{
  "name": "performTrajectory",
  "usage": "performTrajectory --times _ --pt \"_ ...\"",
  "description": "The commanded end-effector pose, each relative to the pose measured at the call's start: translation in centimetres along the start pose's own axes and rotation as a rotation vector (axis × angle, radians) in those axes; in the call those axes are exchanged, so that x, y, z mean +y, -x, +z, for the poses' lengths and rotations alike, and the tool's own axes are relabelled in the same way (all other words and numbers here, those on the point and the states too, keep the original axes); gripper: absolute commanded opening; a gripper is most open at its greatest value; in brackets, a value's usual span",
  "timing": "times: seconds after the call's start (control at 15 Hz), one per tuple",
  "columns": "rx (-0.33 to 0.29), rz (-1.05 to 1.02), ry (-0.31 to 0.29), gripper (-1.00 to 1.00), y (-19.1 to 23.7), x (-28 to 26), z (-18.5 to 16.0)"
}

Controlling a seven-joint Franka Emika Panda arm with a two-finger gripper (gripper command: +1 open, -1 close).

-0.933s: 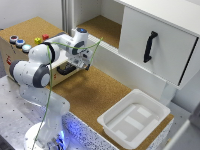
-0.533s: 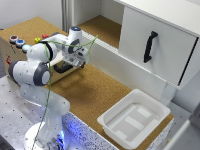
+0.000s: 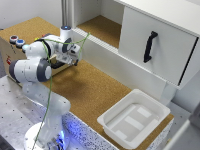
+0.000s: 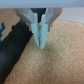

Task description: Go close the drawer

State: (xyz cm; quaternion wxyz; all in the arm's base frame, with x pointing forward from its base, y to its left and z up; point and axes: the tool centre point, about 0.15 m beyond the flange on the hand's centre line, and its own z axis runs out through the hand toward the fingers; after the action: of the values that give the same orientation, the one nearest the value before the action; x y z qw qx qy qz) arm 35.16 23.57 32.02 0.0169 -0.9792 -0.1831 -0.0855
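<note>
Since the earlier frame, your hand (image 3: 75, 56) moved toward the exterior view's left, fingers (image 4: 42, 31) together, empty. Your drawer (image 3: 59, 61) lay just beyond it, at the wooden box (image 3: 11, 49) on the counter (image 3: 95, 90).

Light-wood drawer (image 3: 60, 62), behind arm

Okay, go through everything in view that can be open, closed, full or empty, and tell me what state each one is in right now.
gripper: fingers together, nothing between them, well above the cork surface.
drawer: mostly hidden behind the arm; cannot tell whether it is open or shut.
white cabinet panel: slid to the right, apparently open.
white tray: upright on the cork, empty.
coloured buttons: on top of the wooden box; too small to tell whether pressed.
</note>
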Motion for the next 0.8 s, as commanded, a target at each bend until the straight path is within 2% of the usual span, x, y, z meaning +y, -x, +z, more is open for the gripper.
performTrajectory --times 0.0,0.47,0.6,0.73 --pt "-0.003 -0.026 -0.003 -1.0 -3.4 -3.1 0.0" --pt "0.002 0.009 -0.091 -1.0 -5.9 -6.3 1.0" --pt "0.017 -0.005 -0.099 -1.0 -6.5 -7.2 0.5" --pt "0.051 0.019 -0.062 -1.0 -6.5 -6.3 -1.0"
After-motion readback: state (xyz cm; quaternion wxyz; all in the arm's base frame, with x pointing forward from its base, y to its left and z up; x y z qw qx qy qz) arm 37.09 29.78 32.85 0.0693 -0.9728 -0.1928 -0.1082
